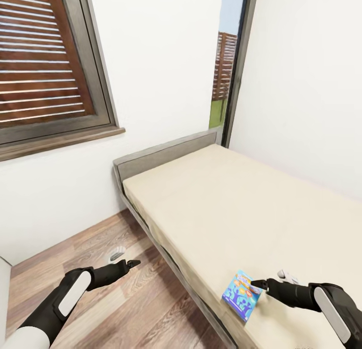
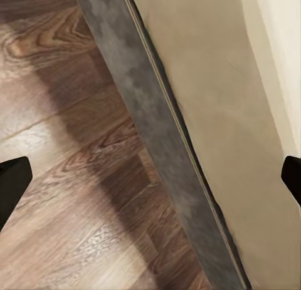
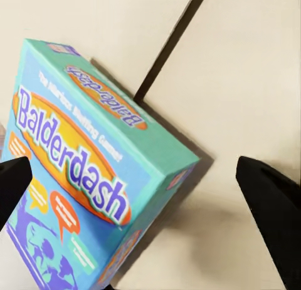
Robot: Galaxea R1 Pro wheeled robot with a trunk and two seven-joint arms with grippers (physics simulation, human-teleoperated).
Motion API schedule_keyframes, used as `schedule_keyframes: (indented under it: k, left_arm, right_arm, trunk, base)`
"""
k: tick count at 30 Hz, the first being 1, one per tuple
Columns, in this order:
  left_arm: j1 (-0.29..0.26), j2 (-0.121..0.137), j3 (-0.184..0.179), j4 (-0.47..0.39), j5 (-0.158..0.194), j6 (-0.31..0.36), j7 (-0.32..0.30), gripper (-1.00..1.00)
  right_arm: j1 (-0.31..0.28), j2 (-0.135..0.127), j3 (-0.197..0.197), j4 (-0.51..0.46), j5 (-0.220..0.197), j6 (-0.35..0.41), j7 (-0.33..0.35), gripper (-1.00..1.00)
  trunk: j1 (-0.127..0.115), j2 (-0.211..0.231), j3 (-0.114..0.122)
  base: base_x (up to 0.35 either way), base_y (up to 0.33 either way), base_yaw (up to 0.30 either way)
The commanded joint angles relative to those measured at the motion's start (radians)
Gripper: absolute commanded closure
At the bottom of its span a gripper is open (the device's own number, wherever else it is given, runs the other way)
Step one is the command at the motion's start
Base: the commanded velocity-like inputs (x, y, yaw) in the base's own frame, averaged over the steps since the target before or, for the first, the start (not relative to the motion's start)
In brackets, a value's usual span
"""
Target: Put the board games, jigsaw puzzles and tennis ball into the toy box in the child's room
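Note:
A blue board game (image 1: 243, 294), a flat box printed "Balderdash" (image 3: 94, 177), lies on the cream mattress of the bed (image 1: 241, 203) near its front edge. My right gripper (image 1: 269, 279) is open just to the box's right, above the mattress. In the right wrist view one fingertip (image 3: 12, 190) overlaps the box's far side and the other stands apart from its near corner. Left of the bed, my left gripper (image 1: 124, 258) hangs open and empty over the wooden floor. The left wrist view has that gripper (image 2: 150, 183) above the bed's grey side rail (image 2: 150, 133).
A grey padded headboard (image 1: 161, 158) stands at the bed's far end against the white wall. A large window with a brown slatted fence outside it is at the upper left, a narrow window (image 1: 226, 67) behind the headboard. Wooden floor (image 1: 136, 298) runs along the bed's left side.

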Motion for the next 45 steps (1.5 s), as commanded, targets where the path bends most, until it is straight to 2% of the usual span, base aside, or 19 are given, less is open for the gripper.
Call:
schedule_keyframes:
  k: [1,18,35,45]
  left_arm:
    - [-0.001,0.001,-0.002,0.000,0.002,0.002,-0.001,-1.00]
    - [-0.001,0.001,-0.002,0.000,0.002,0.002,-0.001,-1.00]
    - [-0.001,0.001,-0.002,0.000,0.002,0.002,-0.001,-1.00]
    - [-0.001,0.001,-0.002,0.000,0.002,0.001,-0.001,-1.00]
  right_arm:
    - [0.001,0.001,0.016,0.001,0.008,0.007,0.004,-1.00]
    - [0.000,0.017,0.016,-0.013,0.009,-0.026,0.004,-1.00]
    - [0.000,0.022,0.017,-0.019,0.010,-0.035,0.003,-1.00]
    - [0.000,0.022,0.016,-0.020,0.010,-0.036,0.003,-1.00]
  trunk:
    - [0.004,-0.008,-0.004]
    - [0.008,-0.015,-0.007]
    - [0.008,-0.015,-0.007]
    - [0.008,-0.015,-0.007]
  base:
    - [0.000,0.000,0.000]
    - [0.000,0.000,0.006]
    - [0.000,0.000,0.196]
    - [0.000,0.000,0.064]
